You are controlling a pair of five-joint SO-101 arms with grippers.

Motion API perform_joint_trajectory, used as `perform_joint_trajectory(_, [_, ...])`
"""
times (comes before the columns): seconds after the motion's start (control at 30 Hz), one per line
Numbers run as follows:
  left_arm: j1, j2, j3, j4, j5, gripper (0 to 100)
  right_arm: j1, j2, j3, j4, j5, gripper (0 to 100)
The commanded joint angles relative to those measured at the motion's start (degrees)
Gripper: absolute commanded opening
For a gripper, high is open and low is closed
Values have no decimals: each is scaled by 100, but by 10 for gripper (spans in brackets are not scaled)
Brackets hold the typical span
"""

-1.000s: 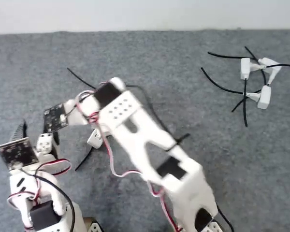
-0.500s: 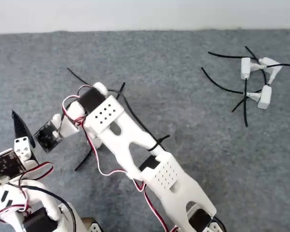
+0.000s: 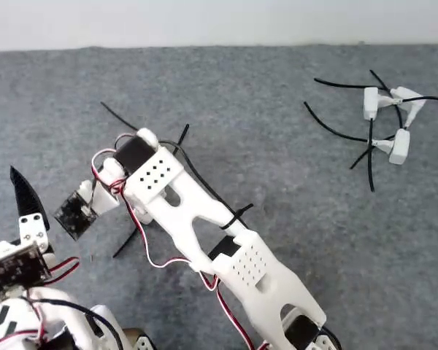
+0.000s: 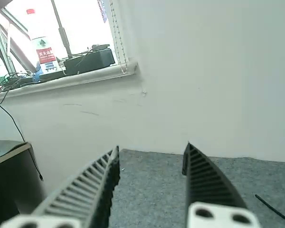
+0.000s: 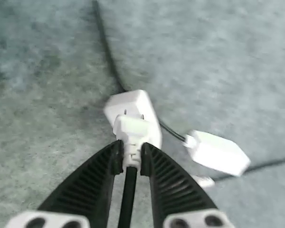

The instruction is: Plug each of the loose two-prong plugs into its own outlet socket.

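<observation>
Nearest, the left gripper [image 4: 152, 148], jaws spread and empty, is drawing back and tilting up. The right gripper [image 5: 129, 151], clamped on the small white two-prong plug [image 5: 132, 129], is holding it above the boxy white plastic outlet socket [image 5: 129, 105], not yet inserted. Farther off, white plugs on thin black cords [image 3: 389, 120] are lying untouched.

Plug [image 5: 132, 130] and socket [image 5: 133, 102], blurred.

Grey carpet [image 3: 277, 95], white wall [image 4: 204, 71], bright window [image 4: 80, 19], cluttered sill [image 4: 85, 76], dark furniture [image 4: 7, 180]
</observation>
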State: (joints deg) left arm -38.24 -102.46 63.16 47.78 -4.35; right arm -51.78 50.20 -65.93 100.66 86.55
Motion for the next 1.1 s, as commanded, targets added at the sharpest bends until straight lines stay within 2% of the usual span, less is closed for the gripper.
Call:
perform_joint_trajectory(0.0, [-35,35,-426,281,-79,217,119,-620,756,251,316,9])
perform_joint_trajectory(0.1, [-35,18,-303,264,-70,217,215,-752,1152,233,316,9])
perform_joint_trajectory(0.43, [-9,18,-242,290,-62,217,180,-725,1134,198,519,9])
perform_joint_trajectory(0.7, [-9,18,-233,299,-62,217,57,-523,448,-57,492,9])
perform_joint_trajectory(0.87, [-9,18,-233,299,-62,217,48,-119,44,-497,-18,9])
perform_joint_trajectory(1.07, [-9,18,-136,264,-62,217,-75,13,-448,136,624,9])
